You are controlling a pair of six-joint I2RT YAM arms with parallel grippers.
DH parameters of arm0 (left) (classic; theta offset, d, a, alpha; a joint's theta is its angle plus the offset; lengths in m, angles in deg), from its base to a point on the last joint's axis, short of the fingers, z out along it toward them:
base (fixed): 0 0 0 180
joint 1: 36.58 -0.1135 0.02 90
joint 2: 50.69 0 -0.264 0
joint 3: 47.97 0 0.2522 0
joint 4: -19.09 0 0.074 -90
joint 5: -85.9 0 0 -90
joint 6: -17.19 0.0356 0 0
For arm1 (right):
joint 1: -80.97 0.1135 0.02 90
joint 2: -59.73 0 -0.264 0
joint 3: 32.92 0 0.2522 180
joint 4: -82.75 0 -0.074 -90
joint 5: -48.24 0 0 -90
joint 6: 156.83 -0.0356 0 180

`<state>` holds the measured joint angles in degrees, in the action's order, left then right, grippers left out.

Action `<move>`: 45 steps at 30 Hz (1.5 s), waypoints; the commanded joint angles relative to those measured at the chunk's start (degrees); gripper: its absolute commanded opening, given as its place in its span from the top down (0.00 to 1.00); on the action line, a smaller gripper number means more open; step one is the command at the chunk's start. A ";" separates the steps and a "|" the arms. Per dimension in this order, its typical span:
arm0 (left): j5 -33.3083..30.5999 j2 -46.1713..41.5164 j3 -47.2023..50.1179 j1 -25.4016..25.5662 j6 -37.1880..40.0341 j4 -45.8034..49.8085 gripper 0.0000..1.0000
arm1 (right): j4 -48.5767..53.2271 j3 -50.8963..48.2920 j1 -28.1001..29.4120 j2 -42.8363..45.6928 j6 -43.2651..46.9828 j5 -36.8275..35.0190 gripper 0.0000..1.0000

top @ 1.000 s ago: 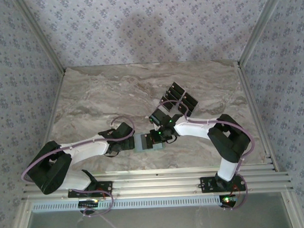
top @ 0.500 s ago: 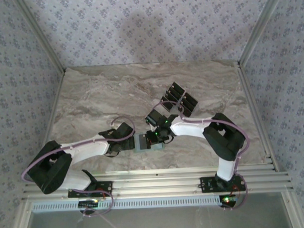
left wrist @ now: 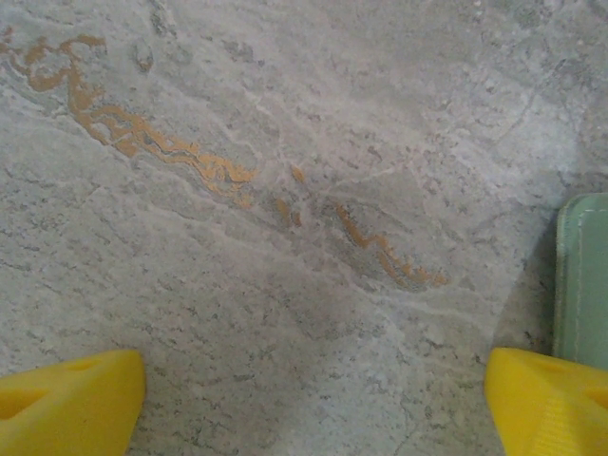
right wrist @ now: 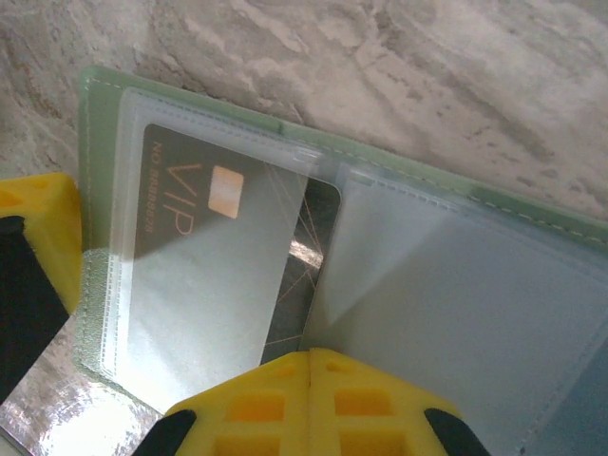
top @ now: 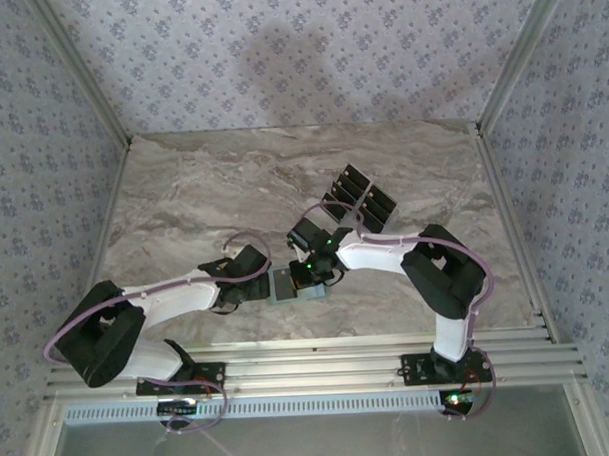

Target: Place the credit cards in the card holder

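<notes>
The pale-green card holder [top: 283, 286] lies open on the marble near the front. In the right wrist view its clear sleeves [right wrist: 456, 285] face up, and one black credit card [right wrist: 190, 204] marked VIP sits mostly inside the left sleeve. My right gripper [right wrist: 312, 356] is shut, its tips right at that card's exposed near edge; the card lies flat, not between the fingers. My left gripper [left wrist: 313, 408] is open over bare marble, its right finger [left wrist: 551, 399] beside the holder's green edge [left wrist: 581, 275]. Several more credit cards [top: 359, 198] lie fanned out further back.
The marble tabletop [top: 183, 192] is bounded by patterned walls on three sides and a metal rail [top: 309, 363] in front. Both arms [top: 385, 253] meet over the card holder near the front centre.
My right gripper and forearm have shifted a little to the left over the card holder. The left arm and the fanned cards have not moved.
</notes>
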<state>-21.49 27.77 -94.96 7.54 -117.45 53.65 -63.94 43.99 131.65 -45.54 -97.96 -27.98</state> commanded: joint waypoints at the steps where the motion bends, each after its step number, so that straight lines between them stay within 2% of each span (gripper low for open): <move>1: 2.51 3.10 1.24 0.40 -0.54 -2.85 0.08 | 1.37 1.87 0.39 -1.24 2.18 2.08 0.99; 10: 2.45 3.46 0.80 0.71 -0.82 -2.32 0.08 | 2.10 2.82 -0.03 -1.64 3.85 3.75 0.98; 17: 2.00 3.02 0.93 0.71 -1.02 -1.21 0.08 | -0.39 -2.93 -1.95 4.35 1.79 2.26 0.95; 27: 1.55 3.28 0.62 0.76 -0.87 -0.58 0.08 | -0.01 -7.08 -4.72 5.81 2.33 1.12 0.96; 37: 1.22 3.49 0.45 0.73 -0.62 -0.07 0.08 | 3.23 -2.37 -3.55 7.58 3.61 0.37 0.96; 45: 1.34 4.13 0.31 0.71 -0.60 -0.39 0.08 | 4.11 2.52 -1.13 3.98 4.53 1.21 0.96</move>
<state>-22.16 28.60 -95.75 8.11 -117.91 54.31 -61.84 44.36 129.88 -40.01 -94.57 -26.95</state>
